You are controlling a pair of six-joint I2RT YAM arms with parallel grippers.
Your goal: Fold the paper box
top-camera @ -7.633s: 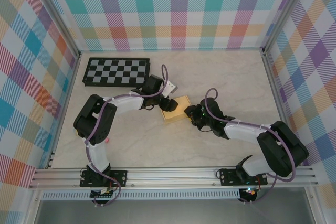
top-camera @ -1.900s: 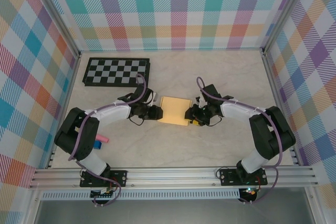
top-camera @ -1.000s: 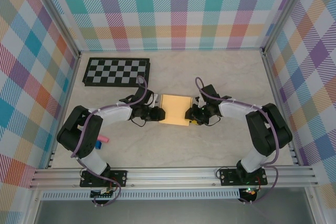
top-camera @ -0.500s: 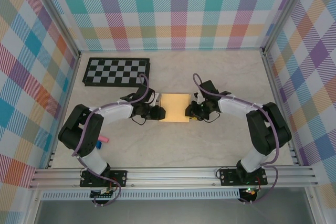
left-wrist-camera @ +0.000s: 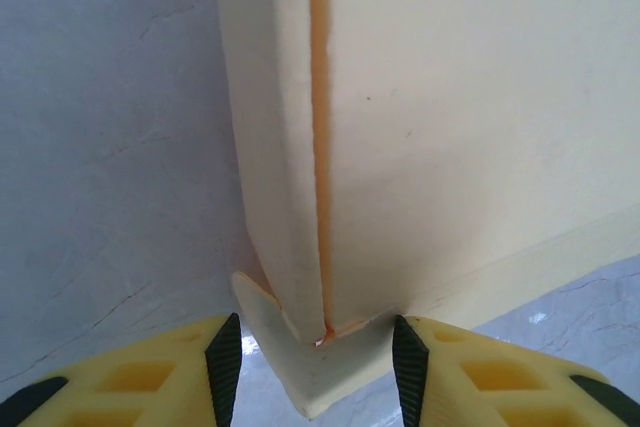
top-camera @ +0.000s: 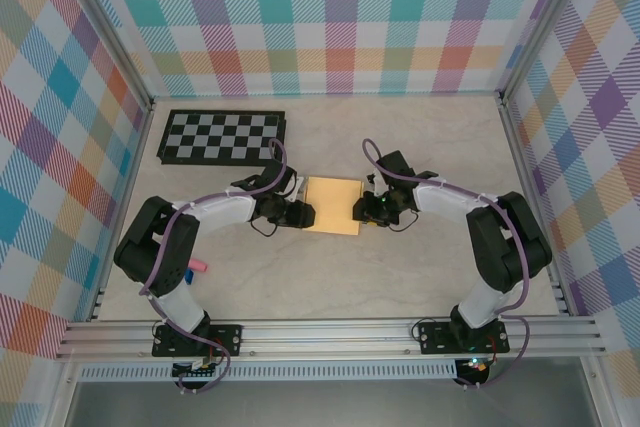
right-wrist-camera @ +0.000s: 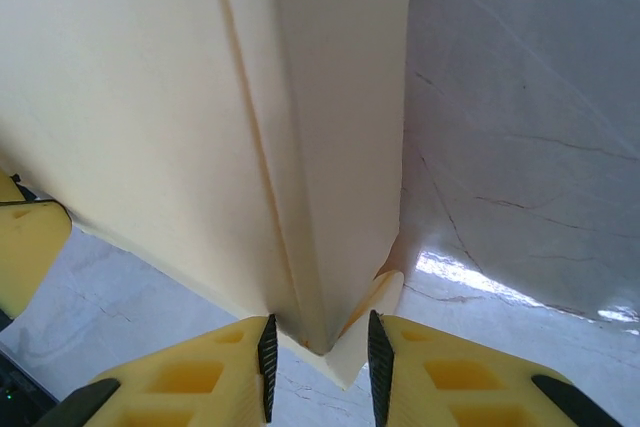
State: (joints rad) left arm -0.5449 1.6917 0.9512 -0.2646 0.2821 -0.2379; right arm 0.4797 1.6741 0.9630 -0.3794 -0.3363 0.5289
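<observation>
The paper box lies flat mid-surface, between the two arms. The right pincer is clenched on its right corner fold. The left pincer straddles the opposite corner flap, and I cannot tell whether it grips.

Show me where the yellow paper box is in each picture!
Top external: paper box in the middle, between the left gripper and right gripper.
Left wrist: top and right, its corner between the fingers.
Right wrist: top left, its corner between the fingers.
Shared landmark: the pale marbled table.
</observation>
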